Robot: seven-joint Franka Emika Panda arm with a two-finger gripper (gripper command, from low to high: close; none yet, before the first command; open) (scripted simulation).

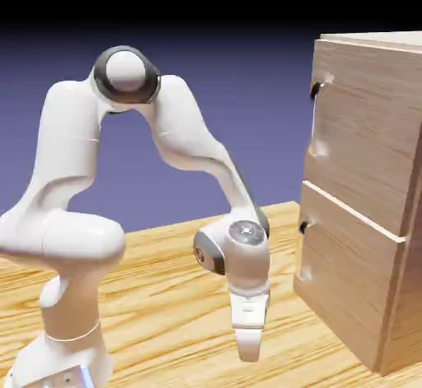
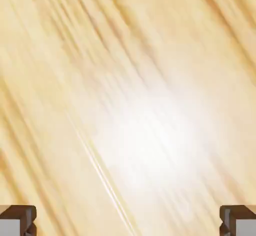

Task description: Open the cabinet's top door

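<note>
Light-brown wood-grain cabinet (image 1: 367, 197) stands on the table (image 1: 165, 296), its 2 doors shut; the top door (image 1: 363, 127) is above the lower panel (image 1: 346, 283). The gripper (image 1: 249, 349), fingers (image 2: 17, 220) spread wide around nothing, points down at the tabletop, well apart from the cabinet.

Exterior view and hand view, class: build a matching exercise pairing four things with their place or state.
Things:
1. white two-finger gripper
2. upper wood-grain top door
3. lower wood-grain door panel
4. light wooden table

States:
A. fills the hand view
B. points down, jaws wide apart
C. shut, above the seam
D. shut, below the seam

Pairs: 1-B, 2-C, 3-D, 4-A
</note>
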